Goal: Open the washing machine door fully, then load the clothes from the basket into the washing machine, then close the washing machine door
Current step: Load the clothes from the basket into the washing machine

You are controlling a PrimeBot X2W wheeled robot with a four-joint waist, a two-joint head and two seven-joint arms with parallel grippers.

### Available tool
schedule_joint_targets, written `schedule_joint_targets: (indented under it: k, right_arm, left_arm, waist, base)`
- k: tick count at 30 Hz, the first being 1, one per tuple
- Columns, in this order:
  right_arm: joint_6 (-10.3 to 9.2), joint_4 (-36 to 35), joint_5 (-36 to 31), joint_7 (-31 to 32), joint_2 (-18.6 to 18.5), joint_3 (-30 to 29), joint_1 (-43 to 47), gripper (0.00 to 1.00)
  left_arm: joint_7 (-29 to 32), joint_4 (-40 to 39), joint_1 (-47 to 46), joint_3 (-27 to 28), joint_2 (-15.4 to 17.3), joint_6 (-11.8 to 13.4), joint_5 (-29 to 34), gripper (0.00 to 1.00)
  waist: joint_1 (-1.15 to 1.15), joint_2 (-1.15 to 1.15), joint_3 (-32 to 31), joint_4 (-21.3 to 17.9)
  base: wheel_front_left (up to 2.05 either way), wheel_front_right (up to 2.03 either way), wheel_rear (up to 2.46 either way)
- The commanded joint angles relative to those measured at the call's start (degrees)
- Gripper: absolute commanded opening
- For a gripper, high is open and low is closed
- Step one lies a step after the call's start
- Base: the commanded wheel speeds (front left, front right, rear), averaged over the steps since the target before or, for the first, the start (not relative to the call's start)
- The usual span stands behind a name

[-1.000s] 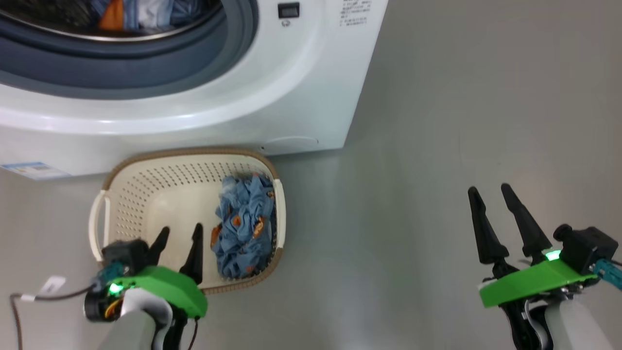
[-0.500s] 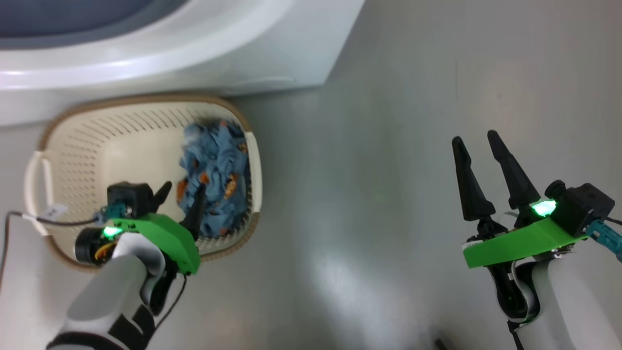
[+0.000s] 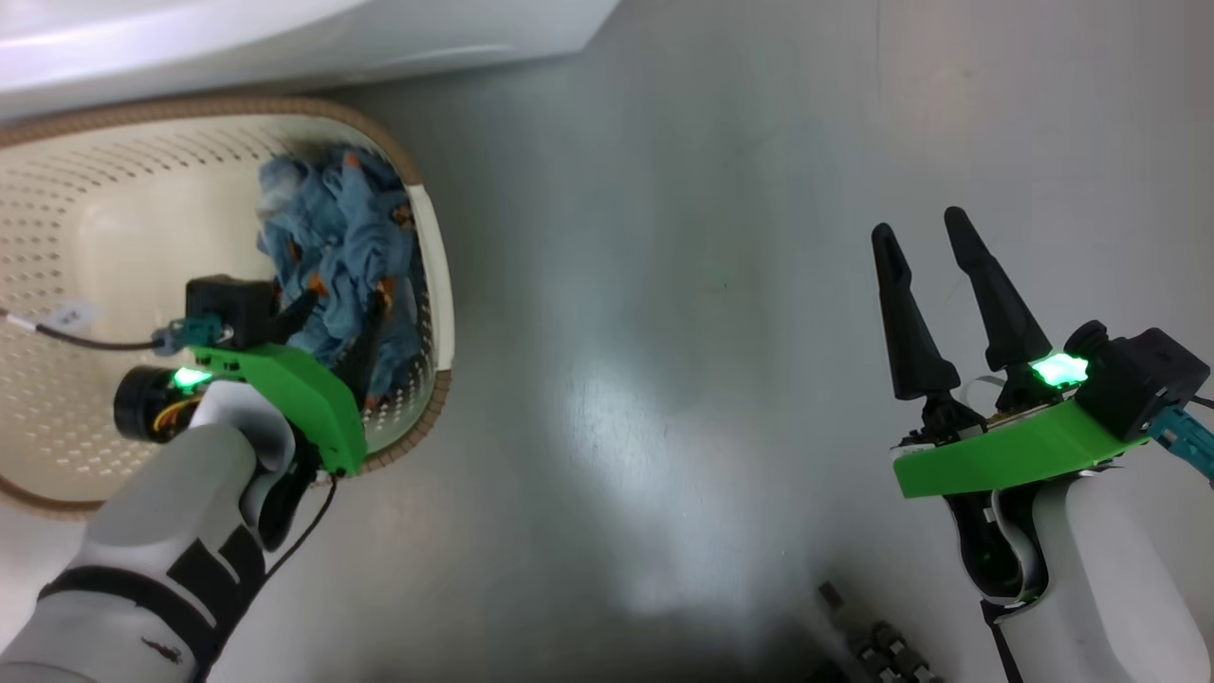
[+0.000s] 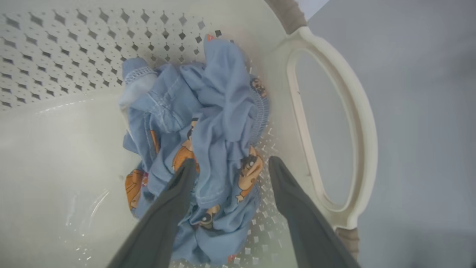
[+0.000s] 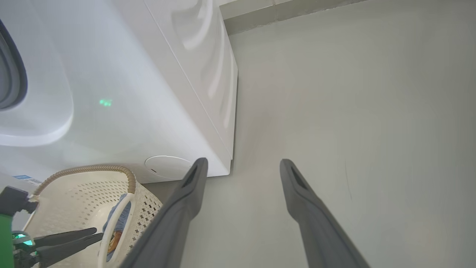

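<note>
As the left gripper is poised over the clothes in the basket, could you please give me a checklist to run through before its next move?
1. Left gripper fingers open: ok.
2. Fingers straddle a fold of the clothes: ok.
3. Fingertips deep enough in the fabric: cannot tell.
4. Basket handle outside the fingers' gap: ok.
5. Right gripper open, empty, apart from the basket: ok.
6. Washing machine door fully open: cannot tell.

Pale grey forearms (image 3: 161, 517) end in bright green plates (image 3: 1005, 460), glowing green lights (image 3: 1055, 370), black camera blocks (image 3: 1143, 375), and long, tapered black fingers (image 3: 906, 323).
</note>
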Motion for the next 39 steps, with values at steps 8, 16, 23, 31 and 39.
schedule_joint_targets:
  k: [8,16,23,31,39]
  right_arm:
    - [0.09,-2.26,-1.14,-0.27,0.23,1.69,2.09,1.0]
    - [0.09,-3.38,-1.59,-0.27,0.34,2.06,2.96,1.0]
    - [0.09,-3.91,-1.8,-0.27,0.31,1.62,4.16,1.0]
    - [0.09,-3.66,-1.84,-0.27,-0.11,1.42,4.71,1.0]
    - [0.09,-1.46,-0.94,-0.27,-0.49,1.77,4.13,1.0]
  left_arm:
    - [-0.38,0.45,-3.22,-5.07,3.15,-0.09,-6.17,1.0]
    - [-0.47,0.3,-5.34,-7.95,4.13,-0.09,-10.05,1.0]
    - [-0.48,-1.02,-5.26,-10.04,4.58,-0.09,-12.83,0.0]
    - [-0.48,-1.48,-4.21,-9.42,4.02,-0.09,-14.46,0.0]
    - [-0.49,-0.96,0.9,-1.36,4.23,-0.09,-13.01,0.0]
  waist:
    - [0.0,0.0,2.63,-0.69]
    - [0.0,0.0,3.66,-1.55]
    - [0.0,0.0,2.83,-1.81]
    - [0.0,0.0,-0.15,-0.44]
    - [0.0,0.0,-6.77,1.36]
  base:
    - [0.0,0.0,0.0]
    - [0.0,0.0,0.0]
    - [0.0,0.0,0.0]
    - [0.0,0.0,0.0]
    - [0.0,0.0,0.0]
